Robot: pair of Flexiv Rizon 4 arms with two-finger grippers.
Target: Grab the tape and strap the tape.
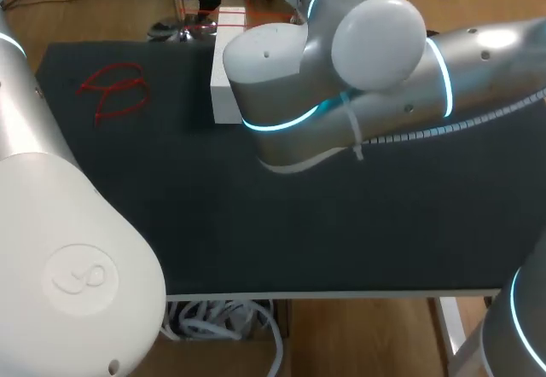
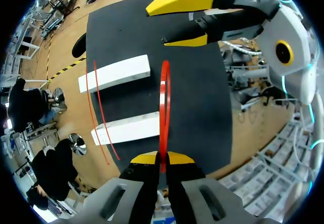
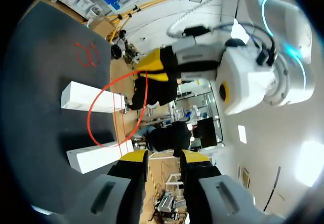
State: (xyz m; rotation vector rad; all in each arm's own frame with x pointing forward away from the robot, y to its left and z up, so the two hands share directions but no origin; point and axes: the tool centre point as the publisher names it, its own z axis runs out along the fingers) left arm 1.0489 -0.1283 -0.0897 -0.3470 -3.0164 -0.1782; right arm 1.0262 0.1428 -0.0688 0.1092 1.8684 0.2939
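A red tape loop (image 2: 165, 102) stands edge-on above the table, with my left gripper (image 2: 162, 158) shut on its near end. In the right wrist view the same loop (image 3: 92, 113) shows as an open oval hanging from the left gripper (image 3: 152, 68). My right gripper (image 3: 158, 158) is open just short of the loop, with nothing between its fingers; it also shows past the loop's far end as the right gripper (image 2: 185, 29). Under the loop lie two white blocks (image 2: 116, 73) (image 2: 129, 127) with thin red tape (image 2: 97, 107) running across them. In the head view my right arm (image 1: 341, 61) hides both grippers.
More red tape loops (image 1: 115, 91) lie on the dark table mat (image 1: 299, 240) at the far left. A white block (image 1: 223, 83) shows beside the right arm. My left arm (image 1: 60, 249) fills the near left corner.
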